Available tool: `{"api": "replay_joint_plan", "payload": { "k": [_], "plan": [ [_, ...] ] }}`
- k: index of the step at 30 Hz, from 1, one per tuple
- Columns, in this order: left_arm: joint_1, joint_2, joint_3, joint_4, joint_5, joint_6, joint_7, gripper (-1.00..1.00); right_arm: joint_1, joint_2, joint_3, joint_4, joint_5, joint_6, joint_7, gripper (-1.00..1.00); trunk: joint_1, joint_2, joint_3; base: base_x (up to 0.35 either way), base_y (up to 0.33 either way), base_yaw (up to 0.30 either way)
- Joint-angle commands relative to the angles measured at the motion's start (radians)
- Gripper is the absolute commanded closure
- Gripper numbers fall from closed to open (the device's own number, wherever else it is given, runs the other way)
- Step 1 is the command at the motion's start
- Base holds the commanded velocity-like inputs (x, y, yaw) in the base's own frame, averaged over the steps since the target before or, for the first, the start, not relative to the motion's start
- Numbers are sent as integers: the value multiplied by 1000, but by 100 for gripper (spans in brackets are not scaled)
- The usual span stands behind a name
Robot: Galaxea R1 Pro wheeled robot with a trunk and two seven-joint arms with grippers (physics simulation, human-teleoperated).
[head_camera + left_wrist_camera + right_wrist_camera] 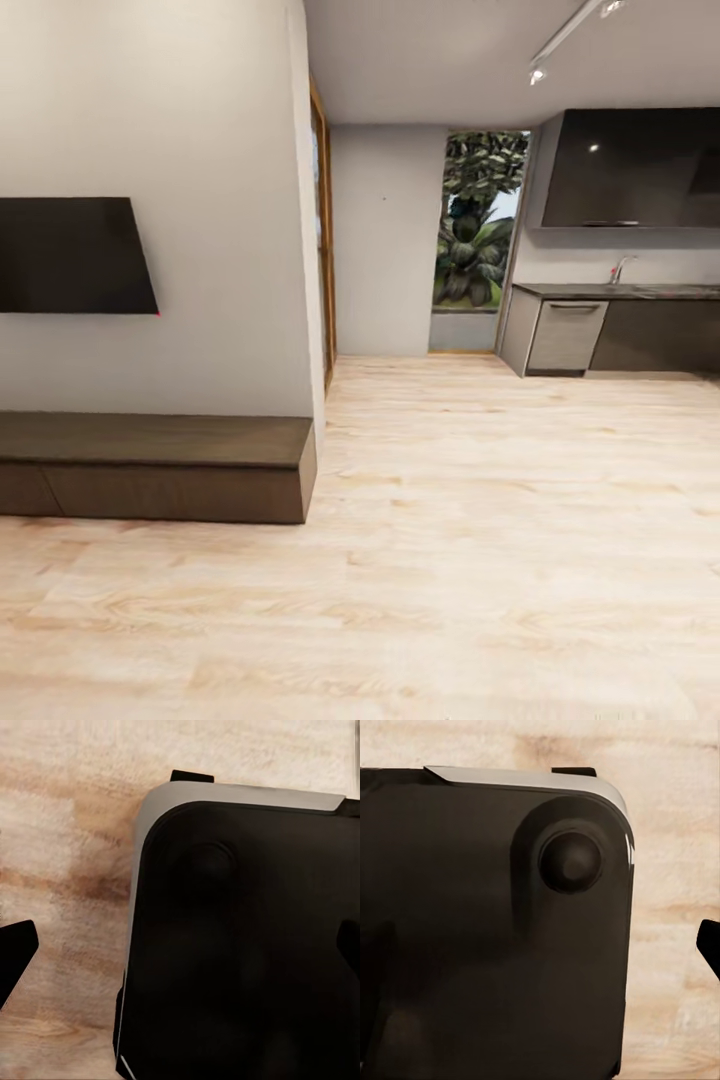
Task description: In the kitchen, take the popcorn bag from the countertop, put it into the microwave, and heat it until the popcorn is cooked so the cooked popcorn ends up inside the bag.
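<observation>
While I drive toward the kitchen [620,290], my head camera looks across light wood flooring [480,560], and I use the window [478,225] with the plant behind it as my landmark. Far left of that window hangs a dark wall screen [70,255] above a low brown bench [150,465]. Just left of the window, the white wall corner [312,300] juts out with a wood-framed door [322,240] behind it. Right of the window sit a grey dishwasher front [566,335], the dark countertop [620,291] with a faucet [620,268], and dark upper cabinets [630,168].

I see no popcorn bag or microwave yet, so I cannot say where they are.

Both wrist cameras look down on the robot's dark base [240,945] over the floor. Black finger tips [15,952] edge the left wrist view and one [709,945] the right; I cannot tell whether either gripper is apart or together.

My worry: cutting the turn tight could clip the bench or wall corner, and with the target unseen I may stop at the wrong stretch of counter.
</observation>
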Motion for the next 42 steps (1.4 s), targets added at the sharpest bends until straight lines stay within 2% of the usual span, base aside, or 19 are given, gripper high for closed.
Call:
{"api": "replay_joint_plan", "payload": {
  "k": [1, 13, 42],
  "plan": [
    [0, -1, 2, 0, 8, -2, 0, -100, -1, 1, 0, 1, -1, -4, -1, -100, 0, -1, -1, 0, 0, -242],
    [0, -1, 2, 0, 8, -3, 0, -100, -1, -6, -3, 1, -4, -4, 3, -100, 0, -1, 2, 0, 0, -242],
    [0, 0, 2, 0, 8, -3, 0, -100, -1, -3, 0, 1, -4, -4, -4, -100, 0, -1, 2, 0, 0, -242]
  ]
}}
